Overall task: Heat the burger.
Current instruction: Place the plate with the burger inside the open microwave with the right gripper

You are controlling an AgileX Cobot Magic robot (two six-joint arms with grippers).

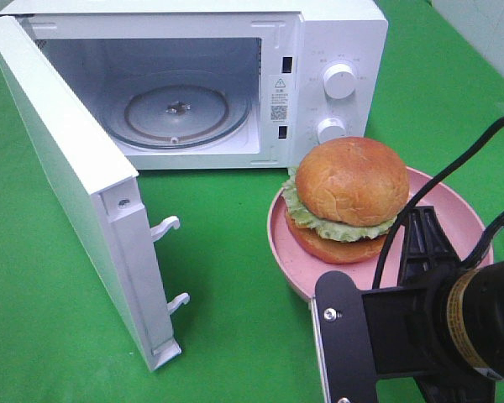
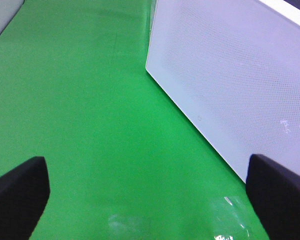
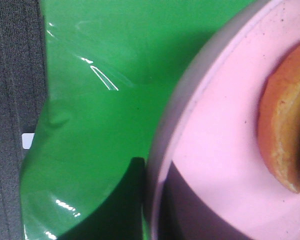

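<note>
Before the white microwave oven (image 1: 319, 50), seen from the high camera, the small round burger (image 1: 351, 189) sat on a round pink plate (image 1: 279, 231), just in front of the oven's two white control knobs (image 1: 339, 80) and outside the cavity. The oven's white door (image 1: 59, 168) stood wide open, and the round glass turntable (image 1: 181, 113) inside was bare. So the opening looked done. Carrying the burger in, shutting the door and setting the knobs were all left to do. The burger had a glossy, domed tan-brown bun, a frill of green lettuce under it and a darker base, and it was narrower than its plate. The right gripper (image 1: 422, 243) reached over the plate's rim on the side away from the oven, its jaws closed and, by the look of it, pinching that rim.

Beside the oven door's pale dotted outer face (image 2: 230, 75), the left wrist camera showed the left gripper (image 2: 149, 200) spread wide and holding nothing, over the green table cloth (image 2: 90, 100).

Away from the oven, the right wrist camera looked closely at the plate's rim (image 3: 215, 125), with an edge of the bun (image 3: 280, 135) resting on the pink surface and the cloth (image 3: 100, 125) alongside. The dark fingertips showed at the bottom of this view, closed on the plate's rim.
</note>
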